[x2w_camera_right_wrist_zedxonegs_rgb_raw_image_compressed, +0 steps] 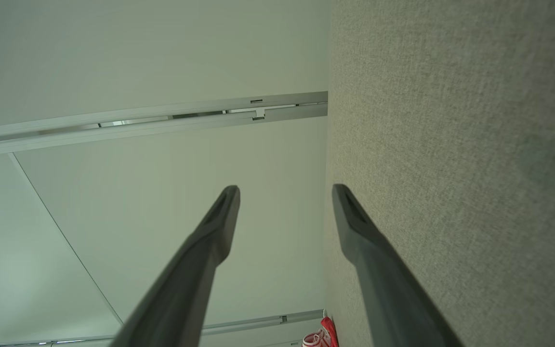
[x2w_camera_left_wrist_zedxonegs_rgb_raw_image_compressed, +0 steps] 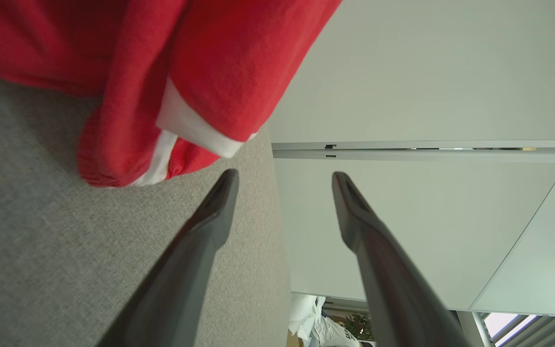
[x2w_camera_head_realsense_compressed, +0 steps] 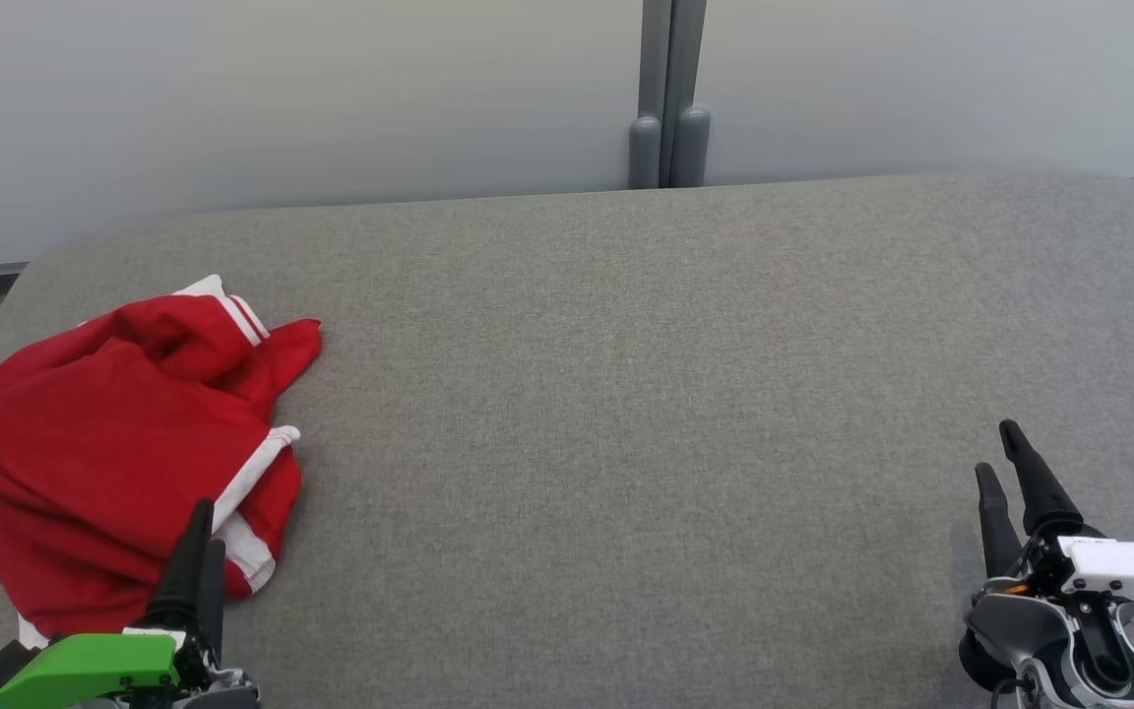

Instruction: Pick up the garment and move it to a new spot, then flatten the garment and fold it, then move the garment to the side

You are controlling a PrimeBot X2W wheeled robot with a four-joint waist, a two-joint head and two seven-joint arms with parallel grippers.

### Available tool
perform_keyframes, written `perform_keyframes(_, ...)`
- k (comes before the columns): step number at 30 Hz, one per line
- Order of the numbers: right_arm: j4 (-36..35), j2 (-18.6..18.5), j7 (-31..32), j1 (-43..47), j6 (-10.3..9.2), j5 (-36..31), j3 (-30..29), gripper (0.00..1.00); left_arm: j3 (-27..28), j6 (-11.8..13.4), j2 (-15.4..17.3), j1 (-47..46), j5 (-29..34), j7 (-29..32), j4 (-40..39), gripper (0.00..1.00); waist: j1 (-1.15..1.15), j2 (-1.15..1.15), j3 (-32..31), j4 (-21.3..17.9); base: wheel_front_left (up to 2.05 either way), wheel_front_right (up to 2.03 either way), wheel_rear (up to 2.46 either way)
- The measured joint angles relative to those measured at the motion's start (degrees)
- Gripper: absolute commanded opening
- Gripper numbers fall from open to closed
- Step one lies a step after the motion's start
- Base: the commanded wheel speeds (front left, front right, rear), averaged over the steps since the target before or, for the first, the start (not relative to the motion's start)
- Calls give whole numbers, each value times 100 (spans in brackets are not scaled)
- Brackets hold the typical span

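The left end effector [x2w_camera_head_realsense_compressed: 206,530] and right end effector [x2w_camera_head_realsense_compressed: 994,448] are both spread and empty over the grey table [x2w_camera_head_realsense_compressed: 626,394]. The crumpled red garment [x2w_camera_head_realsense_compressed: 104,443] lies at the table's left end, just beyond the left fingertips.

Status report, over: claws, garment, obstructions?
Left claw open, empty, poised at the crumpled red garment with white stripes, left end of grey fabric tabletop. Right claw open, empty, far right. Nothing seen in the way.
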Motion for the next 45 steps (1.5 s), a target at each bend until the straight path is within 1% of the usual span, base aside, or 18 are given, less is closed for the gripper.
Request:
perform_keyframes(8, -38, -3, -163, -3, 0, -186, 99, 100, -130, 1, 1, -1, 99, -167, -94, 100, 0, 0, -3, 0, 0, 0, 0)
perform_keyframes(14, -125, -53, -280, -11, -9, -557, 224, 100, -243, 3, 10, -1, 436, -287, -189, 100, 0, 0, -6, -1, 0, 0, 0)
perform_keyframes(15, -145, -73, -294, -13, -38, -622, 240, 100, -276, 21, 14, -2, 488, -318, -224, 100, 0, 0, -7, -1, 0, 0, 0)
perform_keyframes(17, -182, -120, -339, -14, -51, -794, 270, 100, -308, 64, 24, -4, 703, -342, -272, 100, 0, 0, -7, -2, 0, 0, 0)
perform_keyframes(24, -367, -155, -465, -25, -109, -1381, 382, 100, -460, 160, 88, -7, 1161, -467, -405, 100, 0, 0, -6, -4, 0, 0, 0)
perform_keyframes(29, -493, -224, -548, -29, -202, -1898, 506, 100, -497, 254, 101, -14, 1551, -576, -510, 100, 0, 0, 0, -4, 0, 0, 0)
perform_keyframes(34, -601, -324, -651, -34, -261, -2452, 672, 100, -570, 334, 187, -19, 2097, -678, -665, 100, 0, 0, 6, -1, 0, 0, 0)
perform_keyframes(37, -676, -337, -699, -41, -339, -2766, 794, 100, -667, 393, 224, -19, 2457, -730, -711, 100, 0, 0, 10, 0, 0, 0, 0)
perform_keyframes(40, -736, -347, -756, -46, -363, -3045, 878, 100, -716, 448, 234, -19, 2721, -777, -798, 100, 0, 0, 13, 1, 0, 0, 0)
perform_keyframes(45, -804, -357, -855, -46, -456, -3472, 1027, 100, -861, 509, 292, -19, 3271, -875, -856, 100, 0, 0, 18, 2, 0, 0, 0)
